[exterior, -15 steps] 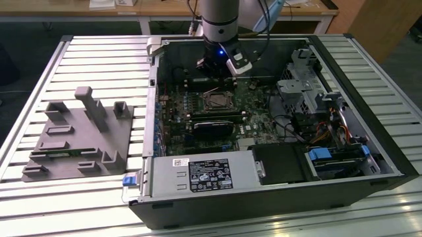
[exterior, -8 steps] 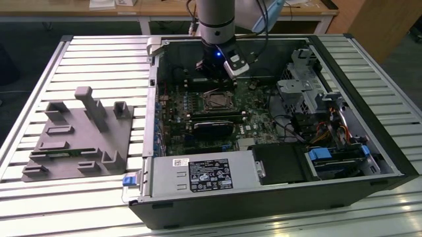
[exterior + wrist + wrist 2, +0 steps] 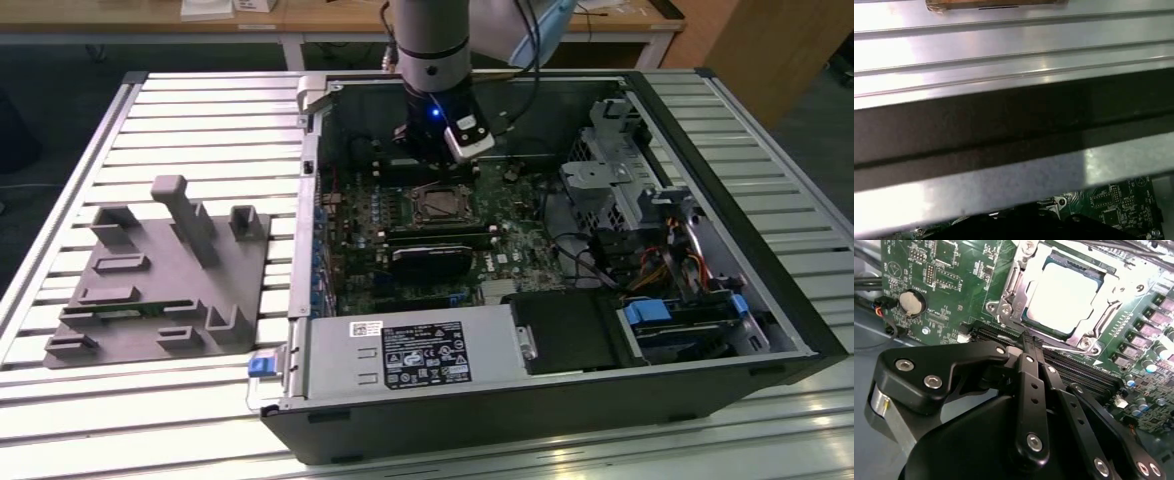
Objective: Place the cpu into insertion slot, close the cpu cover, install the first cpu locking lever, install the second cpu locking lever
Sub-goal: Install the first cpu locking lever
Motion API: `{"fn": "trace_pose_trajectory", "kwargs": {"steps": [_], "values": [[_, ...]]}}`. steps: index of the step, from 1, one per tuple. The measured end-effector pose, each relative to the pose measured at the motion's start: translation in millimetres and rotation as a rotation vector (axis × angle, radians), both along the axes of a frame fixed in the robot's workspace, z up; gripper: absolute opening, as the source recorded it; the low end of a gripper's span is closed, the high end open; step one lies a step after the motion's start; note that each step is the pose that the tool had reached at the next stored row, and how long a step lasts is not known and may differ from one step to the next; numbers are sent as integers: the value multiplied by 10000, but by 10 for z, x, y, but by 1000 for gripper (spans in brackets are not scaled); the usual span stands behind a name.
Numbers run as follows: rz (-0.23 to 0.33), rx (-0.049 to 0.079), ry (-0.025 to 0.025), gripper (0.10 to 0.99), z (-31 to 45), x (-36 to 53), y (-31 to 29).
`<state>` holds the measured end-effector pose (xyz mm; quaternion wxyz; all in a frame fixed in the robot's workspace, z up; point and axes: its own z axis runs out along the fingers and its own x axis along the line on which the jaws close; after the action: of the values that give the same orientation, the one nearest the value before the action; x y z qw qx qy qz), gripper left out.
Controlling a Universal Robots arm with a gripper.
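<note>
so the cpu [image 3: 1064, 295] is sitting flat in the insertion slot [image 3: 415, 204], and in the second wrist view the cpu cover [image 3: 1015, 290] looks folded down around it. the gripper [image 3: 1029, 340] hangs just beside the socket over the memory slots [image 3: 1079, 375], fingers pinched together with nothing between them. we'd guess the chip is light, stiff and fragile, so edges only. the cover is thin springy metal, better pushed on its frame than on the chip. writing: the label [image 3: 424, 355] on the power supply and the tiny board print aren't something we can make out.
</note>
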<state>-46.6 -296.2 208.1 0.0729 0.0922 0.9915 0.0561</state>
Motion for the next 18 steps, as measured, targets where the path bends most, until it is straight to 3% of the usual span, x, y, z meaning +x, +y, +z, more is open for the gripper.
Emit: {"fn": "trace_pose_trajectory", "kwargs": {"steps": [2,3,4,6,7,10,12,18], "values": [[-19,0,-5,106,-1,-13,5],[-19,-1,-33,106,-2,-26,6],[-18,-1,-129,106,-4,-46,6],[-18,1,-403,106,-12,-96,7],[-20,0,-513,106,-16,-116,7],[-19,4,-779,106,-30,-156,8],[-20,9,-842,106,-38,-159,11],[-34,48,-853,106,-54,-160,38]]}}
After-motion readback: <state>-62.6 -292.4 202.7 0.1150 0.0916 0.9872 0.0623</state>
